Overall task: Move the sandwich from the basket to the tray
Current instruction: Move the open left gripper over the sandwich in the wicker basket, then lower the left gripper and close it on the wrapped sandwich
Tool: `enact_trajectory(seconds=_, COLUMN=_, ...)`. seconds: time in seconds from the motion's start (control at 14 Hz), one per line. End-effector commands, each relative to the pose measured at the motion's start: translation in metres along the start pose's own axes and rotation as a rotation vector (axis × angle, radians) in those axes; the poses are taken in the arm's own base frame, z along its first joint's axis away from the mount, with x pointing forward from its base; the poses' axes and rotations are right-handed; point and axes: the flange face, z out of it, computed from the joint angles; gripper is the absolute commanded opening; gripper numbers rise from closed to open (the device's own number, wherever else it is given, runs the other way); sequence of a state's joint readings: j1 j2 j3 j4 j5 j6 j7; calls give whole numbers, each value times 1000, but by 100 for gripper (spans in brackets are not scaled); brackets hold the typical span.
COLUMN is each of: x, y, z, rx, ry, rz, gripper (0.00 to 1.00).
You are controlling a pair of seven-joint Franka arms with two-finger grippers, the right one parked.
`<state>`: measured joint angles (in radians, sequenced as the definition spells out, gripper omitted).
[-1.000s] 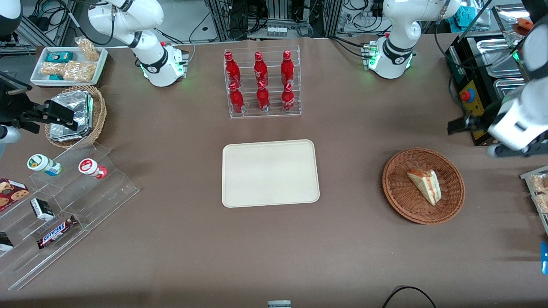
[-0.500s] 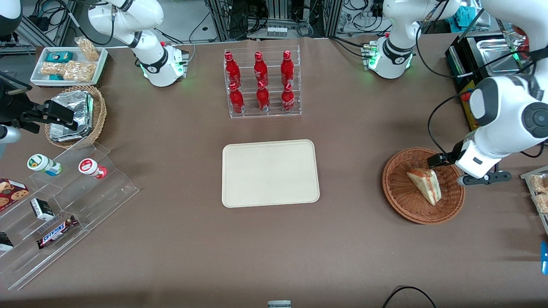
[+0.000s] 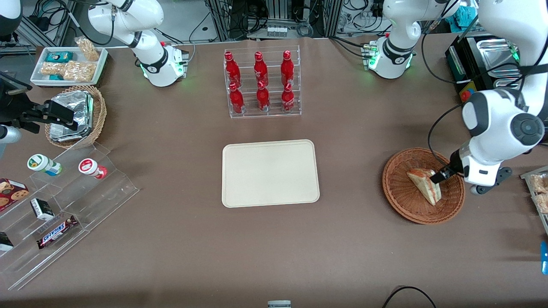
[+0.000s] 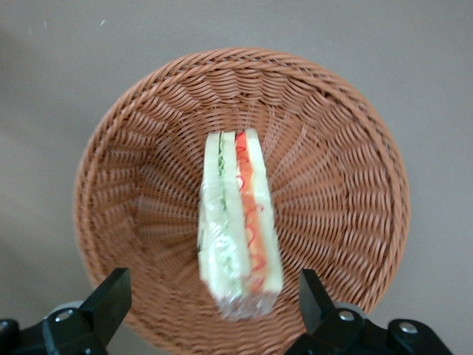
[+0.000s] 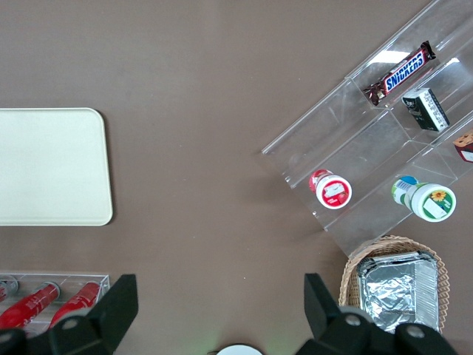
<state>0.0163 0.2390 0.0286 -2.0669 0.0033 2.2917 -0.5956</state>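
Observation:
The sandwich [image 3: 425, 185] [image 4: 238, 225], a plastic-wrapped wedge with green and red-orange filling, lies in the reddish-brown wicker basket [image 3: 402, 201] [image 4: 332, 185] toward the working arm's end of the table. My left gripper [image 3: 443, 176] [image 4: 213, 296] hovers well above the basket, open. Its black fingers [image 4: 111, 296] stand wide apart well above the sandwich, touching nothing. The cream tray [image 3: 270, 173] [image 5: 52, 166] lies bare at the table's middle.
A clear rack of red bottles [image 3: 262, 83] stands farther from the front camera than the tray. A stepped acrylic shelf with snacks [image 3: 64, 201], a tan basket of foil packs [image 3: 75, 115] and a white snack bin [image 3: 68, 64] sit toward the parked arm's end. A black appliance [image 3: 475, 68] flanks the wicker basket.
The left arm has swung in from the table's end and come down over the basket. Its open gripper is still well above the sandwich. The sandwich has not moved.

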Motion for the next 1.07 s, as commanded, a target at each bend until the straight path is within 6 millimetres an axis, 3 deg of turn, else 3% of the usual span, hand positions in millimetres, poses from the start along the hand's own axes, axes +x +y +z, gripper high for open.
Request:
enact_trajectory(seconds=0.0, x=-5, y=18, z=23, rx=-11, ry=6, rz=-109, gripper=100)
enact_trajectory(seconds=0.21, x=-8, y=17, z=53, rx=22, ry=-32, rz=-104, gripper=100)
enact_trajectory(seconds=0.29, x=-9, y=16, z=64, rx=38, ry=-45, rz=-98, gripper=96)
enact_trajectory(seconds=0.36, x=-10, y=14, z=67, rx=47, ry=-50, rz=-90, gripper=64)
enact_trajectory(seconds=0.43, x=-10, y=14, z=64, rx=49, ry=-50, rz=-84, gripper=22)
enact_trajectory(seconds=0.5, x=-8, y=15, z=59, rx=46, ry=-47, rz=-65, gripper=11)
enact_trajectory(seconds=0.64, x=-6, y=17, z=49, rx=51, ry=-55, rz=-39, gripper=8)
enact_trajectory(seconds=0.86, x=-6, y=16, z=15, rx=129, ry=-76, rz=1, gripper=5)
enact_trajectory(seconds=1.0, x=-21, y=42, z=-17, rx=142, ry=-80, rz=61, gripper=4)
